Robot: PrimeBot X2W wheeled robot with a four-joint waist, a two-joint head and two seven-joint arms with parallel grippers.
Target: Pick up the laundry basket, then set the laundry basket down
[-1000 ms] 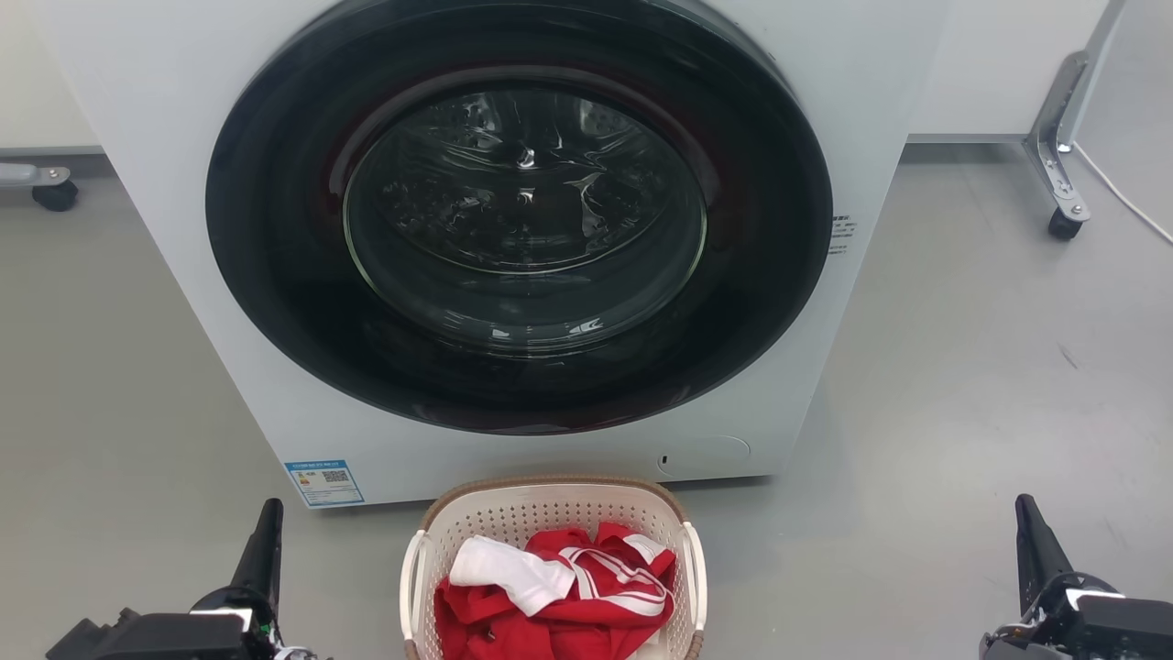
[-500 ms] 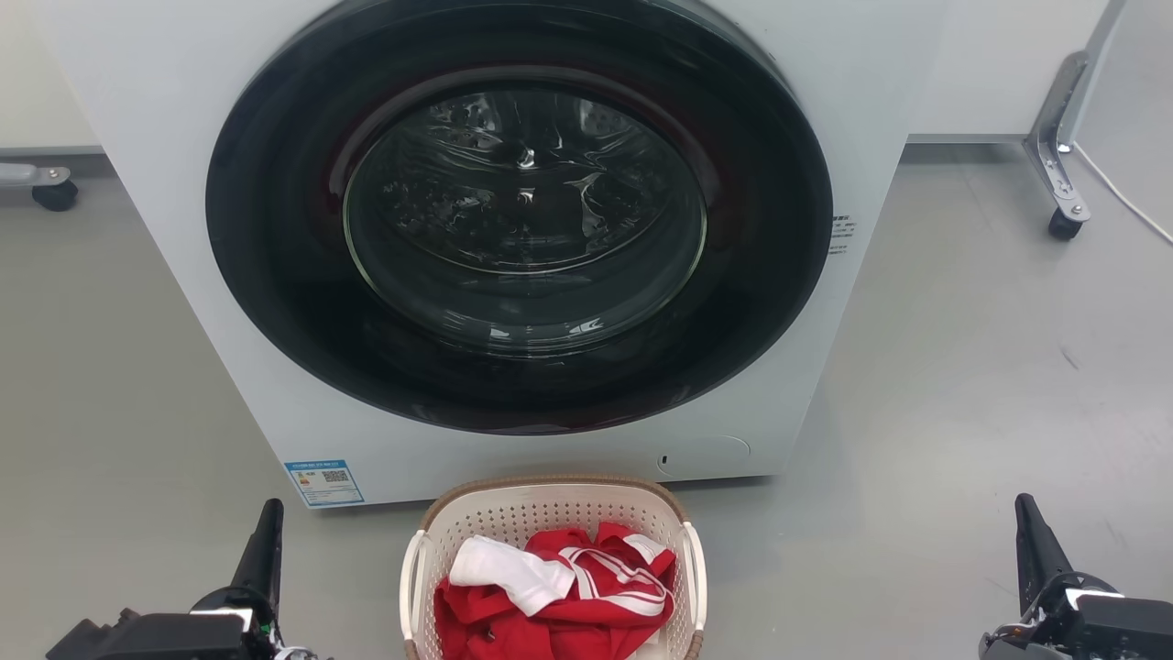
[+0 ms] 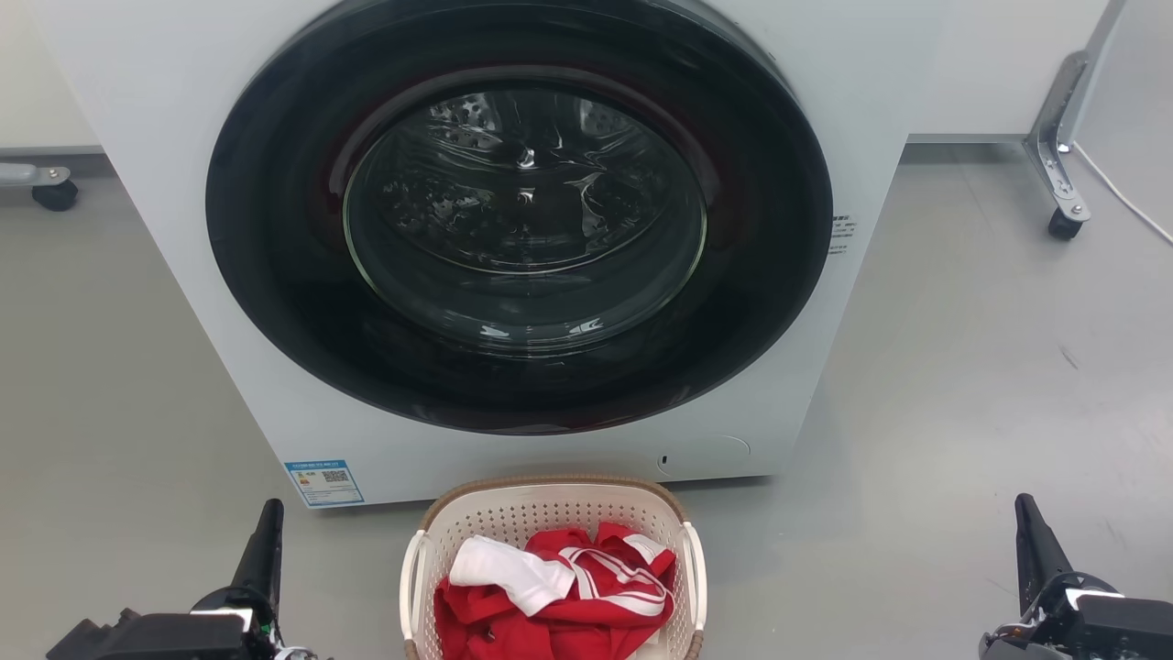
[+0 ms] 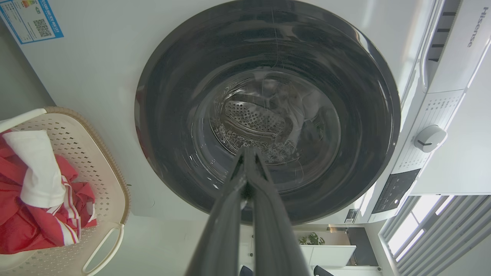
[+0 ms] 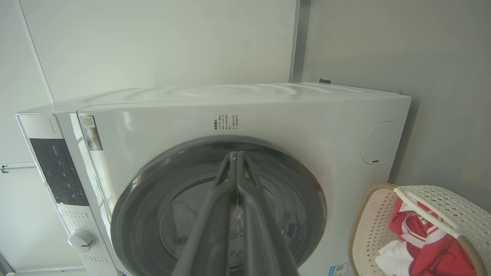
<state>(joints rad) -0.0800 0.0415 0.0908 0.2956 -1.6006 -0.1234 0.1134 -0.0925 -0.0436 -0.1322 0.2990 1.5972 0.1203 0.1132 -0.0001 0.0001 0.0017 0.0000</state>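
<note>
The laundry basket (image 3: 550,504) is a small cream perforated tub with a brown rim and white side handles. It stands on the floor at the bottom centre of the head view, just in front of the washing machine, and holds red and white clothes (image 3: 559,587). It also shows as the laundry basket (image 4: 96,161) in the left wrist view and the laundry basket (image 5: 437,199) in the right wrist view. My left gripper (image 3: 268,522) is left of it, shut and empty, apart from it. My right gripper (image 3: 1026,518) is far to its right, shut and empty.
The white washing machine (image 3: 165,183) with its dark round door (image 3: 518,215) shut rises right behind the basket. A caster (image 3: 1063,225) on a metal frame stands at the back right, another caster (image 3: 53,194) at the far left. Grey floor lies on both sides.
</note>
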